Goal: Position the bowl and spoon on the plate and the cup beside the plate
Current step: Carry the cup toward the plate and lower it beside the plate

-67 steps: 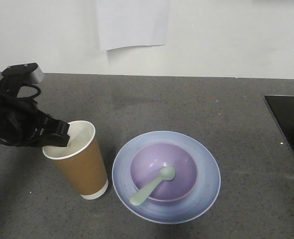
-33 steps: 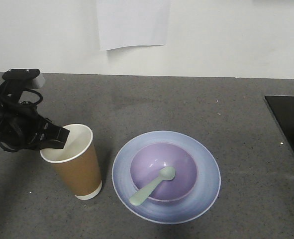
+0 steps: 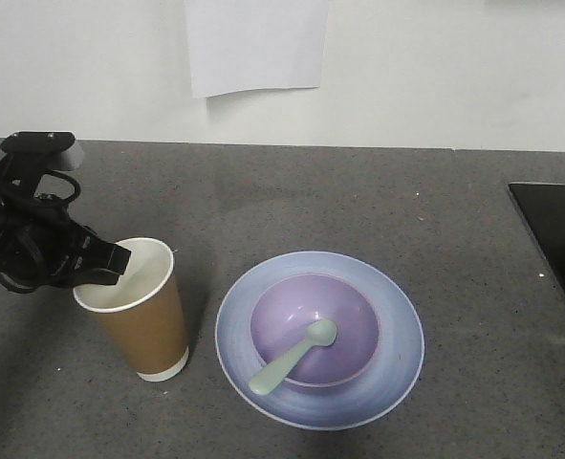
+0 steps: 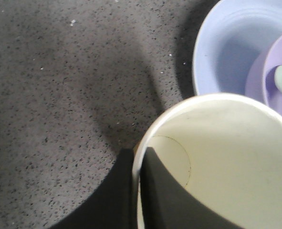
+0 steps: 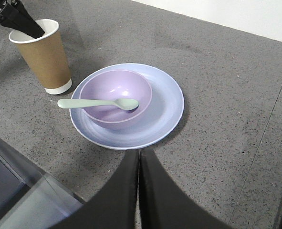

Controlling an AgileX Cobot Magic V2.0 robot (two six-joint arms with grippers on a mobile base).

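The right wrist view, looking past its own closed right hand at the bottom edge, shows the plate nearest on the grey bench, the bowl sitting in it and the spoon lying with its head in the bowl and its handle out over the rim. Just beyond, to the left and apart from the plate, stands the cup, upright on its base. The left hand grips the cup's rim, one finger inside the wall and one outside. The placing looks all but done, so the careful move, I judge, is to part the fingers gently and lift straight up, so that the light cup neither tips nor slides into the plate. The left wrist view alone shows the finger pressed against the white inner wall; the front view alone shows a paper sheet on the wall behind.
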